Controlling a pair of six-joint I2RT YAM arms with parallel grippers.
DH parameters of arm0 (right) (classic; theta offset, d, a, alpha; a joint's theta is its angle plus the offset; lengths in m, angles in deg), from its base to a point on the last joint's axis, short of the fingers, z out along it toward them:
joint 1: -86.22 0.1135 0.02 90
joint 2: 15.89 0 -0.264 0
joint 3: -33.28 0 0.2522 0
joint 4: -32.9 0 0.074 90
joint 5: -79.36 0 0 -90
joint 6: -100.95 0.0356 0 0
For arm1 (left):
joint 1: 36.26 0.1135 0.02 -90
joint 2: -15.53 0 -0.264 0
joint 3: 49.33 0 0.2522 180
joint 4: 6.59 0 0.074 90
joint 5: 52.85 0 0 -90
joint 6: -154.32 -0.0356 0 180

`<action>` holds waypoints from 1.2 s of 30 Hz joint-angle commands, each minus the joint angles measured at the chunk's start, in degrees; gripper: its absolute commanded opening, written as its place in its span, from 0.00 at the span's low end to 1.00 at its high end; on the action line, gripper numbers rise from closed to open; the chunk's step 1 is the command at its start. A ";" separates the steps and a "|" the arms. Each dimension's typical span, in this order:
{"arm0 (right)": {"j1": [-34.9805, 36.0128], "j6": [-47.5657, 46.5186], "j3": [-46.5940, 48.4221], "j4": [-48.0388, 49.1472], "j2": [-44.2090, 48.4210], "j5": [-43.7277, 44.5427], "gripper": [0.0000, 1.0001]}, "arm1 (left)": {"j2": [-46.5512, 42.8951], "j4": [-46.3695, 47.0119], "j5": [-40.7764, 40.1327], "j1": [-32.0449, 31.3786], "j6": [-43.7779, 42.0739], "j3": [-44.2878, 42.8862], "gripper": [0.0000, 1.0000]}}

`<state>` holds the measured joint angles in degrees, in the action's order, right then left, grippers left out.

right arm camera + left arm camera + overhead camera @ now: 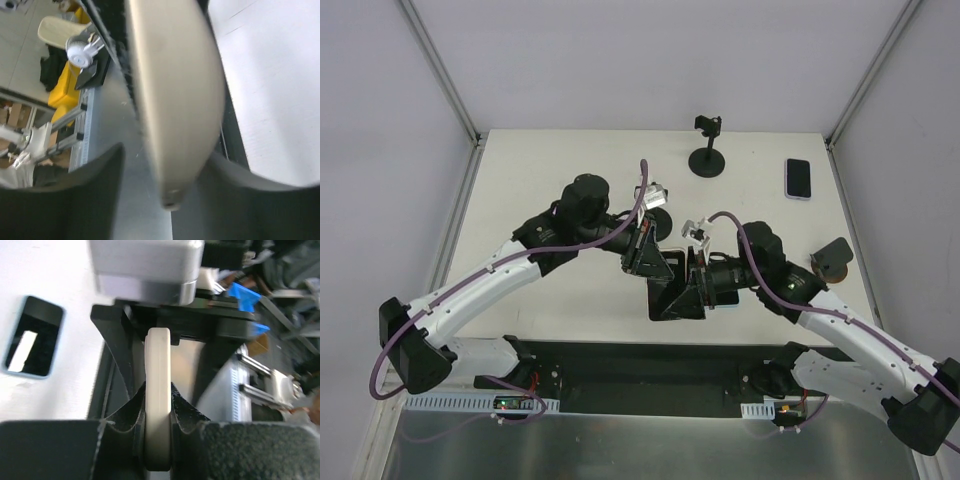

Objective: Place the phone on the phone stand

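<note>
A phone in a cream case [158,390] is held edge-on between my two arms above the middle of the table. My left gripper [158,440] is shut on its upper part. My right gripper [165,165] is open around the same phone [175,100], with a gap showing at its left finger. In the top view the left gripper [663,272] and right gripper [693,280] meet tip to tip. The black phone stand [707,150] stands upright at the far middle of the table, well beyond both grippers.
A second phone in a light blue case [798,178] lies flat near the front middle of the table and also shows in the left wrist view [34,343]. A black round object [656,222] sits behind the left wrist. A brown object [833,262] lies near the right edge.
</note>
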<state>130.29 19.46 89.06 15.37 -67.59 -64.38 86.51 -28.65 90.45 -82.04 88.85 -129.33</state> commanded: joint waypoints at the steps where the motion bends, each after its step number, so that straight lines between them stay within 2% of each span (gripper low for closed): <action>1: -0.13 -4.99 4.30 -3.60 0.90 10.54 0.80 | -5.23 -6.37 -18.07 0.43 -7.38 -4.69 0.00; 3: -0.13 -5.44 4.56 -6.40 1.95 17.66 0.97 | -9.69 -7.79 -26.27 2.35 -8.97 -4.34 0.00; 4: -0.13 -5.35 4.65 -7.47 3.00 26.92 0.97 | -11.20 -8.31 -30.23 2.54 -9.67 -4.34 0.00; 6: -0.30 -4.47 4.83 -10.02 4.15 35.51 0.96 | -15.15 -11.29 -38.58 2.54 -11.26 -4.95 0.00; 7: -0.39 -4.38 5.43 -10.64 4.85 43.37 0.96 | -16.21 -12.70 -48.89 2.54 -12.05 -5.30 0.00; 9: -1.27 -3.07 6.66 -13.62 4.77 50.97 0.96 | -19.03 -15.07 -56.25 2.54 -13.80 -5.74 0.00; 10: -2.32 -2.72 9.72 -15.55 3.29 57.45 0.96 | -19.99 -15.26 -58.55 2.54 -14.42 -5.66 0.00; 12: -2.94 -4.72 13.33 -20.30 0.57 59.88 0.97 | -22.19 -15.26 -63.22 2.54 -15.48 -5.13 0.00; 15: -2.85 -5.17 21.86 -24.00 -8.64 62.53 0.99 | -23.08 -15.35 -70.94 2.54 -14.87 -4.43 0.00; 17: -2.85 -2.64 28.86 -26.62 -13.14 62.96 0.99 | -22.21 -15.52 -75.68 2.54 -15.13 -4.08 0.00; 20: -1.45 -0.34 39.93 -32.58 -23.42 65.24 0.99 | -20.54 -16.22 -77.64 2.54 -15.39 -4.34 0.00; 22: 0.39 0.79 46.02 -36.38 -30.80 70.57 0.99 | -20.27 -16.23 -76.94 2.54 -15.39 -4.34 0.00; 23: 0.49 1.76 51.01 -39.53 -33.09 72.00 0.97 | -20.18 -16.14 -76.59 2.54 -15.39 -4.08 0.00; 25: 0.57 3.96 55.08 -42.27 -38.28 73.68 0.94 | -20.00 -16.14 -76.85 2.54 -15.48 -3.72 0.00; 27: 0.66 5.63 58.68 -43.86 -41.79 74.04 0.84 | -19.83 -15.88 -77.12 2.54 -15.92 -3.46 0.00; 28: 0.66 5.99 59.49 -44.65 -42.77 73.86 0.81 | -19.74 -15.79 -77.12 2.54 -16.18 -3.46 0.00; 29: 0.66 6.16 59.93 -44.74 -43.74 73.43 0.73 | -19.57 -15.53 -77.03 2.54 -16.36 -3.37 0.00; 31: 0.75 6.43 60.29 -44.57 -45.59 71.50 0.66 | -19.65 -15.26 -76.42 2.54 -16.71 -2.94 0.00; 35: 0.66 6.52 59.50 -42.55 -46.65 71.40 0.43 | -20.53 -13.85 -75.01 2.54 -18.20 -1.35 0.00; 36: 0.57 6.43 59.49 -42.29 -46.91 71.75 0.42 | -20.62 -13.59 -74.83 2.54 -18.47 -1.18 0.00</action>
<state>130.95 24.62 146.58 -26.07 -114.38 6.04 67.73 -48.01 15.59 -79.65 72.98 -131.04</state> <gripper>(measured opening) 0.479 0.117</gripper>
